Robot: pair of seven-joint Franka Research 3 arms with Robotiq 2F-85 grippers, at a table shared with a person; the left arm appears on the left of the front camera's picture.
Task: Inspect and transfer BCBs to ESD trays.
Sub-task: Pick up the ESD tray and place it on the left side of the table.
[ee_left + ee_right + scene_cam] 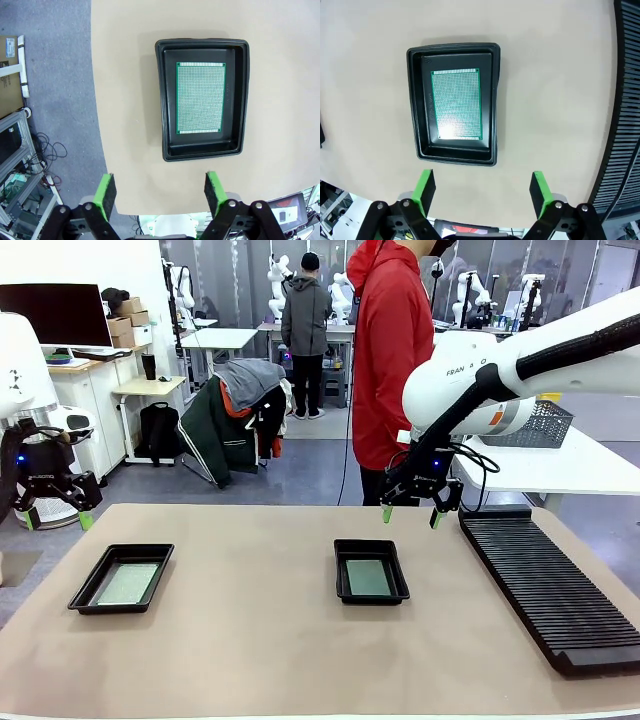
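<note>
On the near stretch of the tan, matte table [260, 640] lay two shallow black ESD trays with raised, rounded rims. The left tray [88, 592] sat toward the left edge and the middle tray [342, 575] near the centre, well apart from each other. Each held one BCB flat on its floor: the left board [127, 583] and the middle board [368, 577], both thin pale-green rectangles covered in a fine grid of holes, with a darker green border visible in the wrist views. The middle board caught a bright glare patch, which suggested a smooth, slightly glossy face.

These boards looked light, stiff and thin, probably brittle at the corners, and likely slippery on the flat. A sensible hold would be across the long edges rather than on the face, though lying flush inside the tray leaves little room for fingers beside them.

Along the right side ran a long black ribbed rack [545, 580], its slots close and parallel.

Farther back, the left gripper [55, 520] hung off the table's left edge, fingers spread wide and holding nothing. The right gripper [412, 514] hovered above the far edge, just beyond the middle tray, fingers likewise wide apart and empty. A person in a red jacket [392, 350] stood at the far side.
</note>
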